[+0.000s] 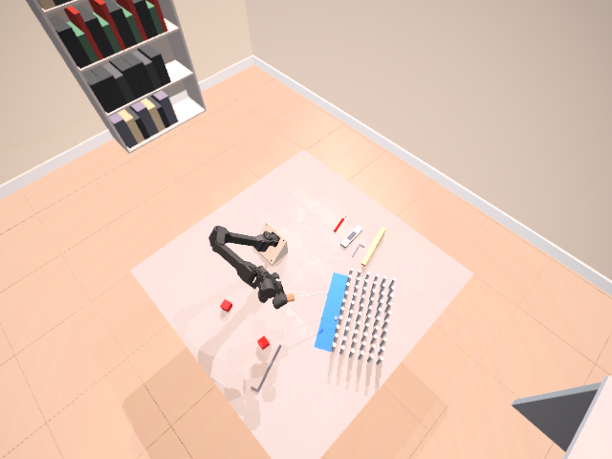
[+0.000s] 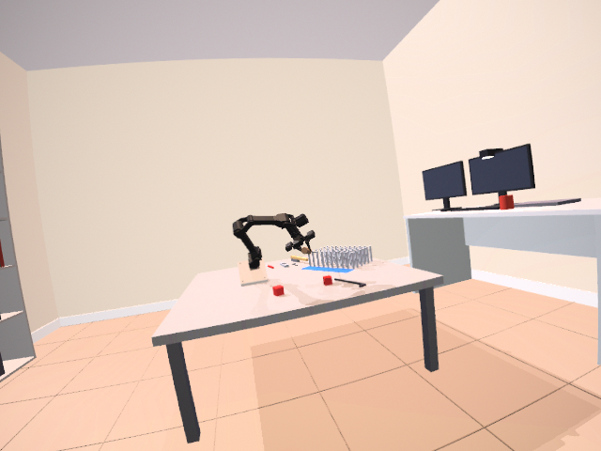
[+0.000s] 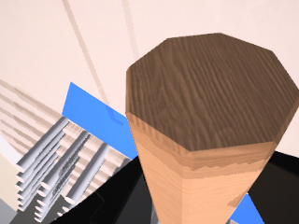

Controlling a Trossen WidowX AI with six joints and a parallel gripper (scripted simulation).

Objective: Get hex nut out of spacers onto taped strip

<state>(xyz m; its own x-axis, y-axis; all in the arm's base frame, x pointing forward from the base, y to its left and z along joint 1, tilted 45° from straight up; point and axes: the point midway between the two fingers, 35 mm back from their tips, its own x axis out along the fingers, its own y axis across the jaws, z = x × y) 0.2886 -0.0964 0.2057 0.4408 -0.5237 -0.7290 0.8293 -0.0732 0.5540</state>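
Observation:
My gripper [image 1: 286, 298] [image 3: 192, 159] is shut on the wooden handle [image 1: 290, 297] [image 2: 305, 250] [image 3: 187, 163] of a hook tool, raised above the table. Its thin pale rod [image 1: 311, 295] reaches toward the blue taped strip [image 1: 332, 301] [image 2: 327, 269] [image 3: 91, 109]; the tip is too small to make out, and a thin hooked shadow falls on the strip. A small pale ring, seemingly the nut [image 1: 336, 317], lies on the strip's edge beside the front row of spacers. The metal spacers [image 1: 366, 309] [image 2: 339, 256] [image 3: 89, 172] look upright.
Two red cubes [image 1: 226, 305] [image 1: 263, 342] and a dark angled bar [image 1: 269, 367] lie on the near side. A yellow bar [image 1: 373, 246], a grey-white device [image 1: 351, 236], a small hex key [image 1: 358, 250] and a red-handled tool [image 1: 338, 225] lie beyond the strip's far end.

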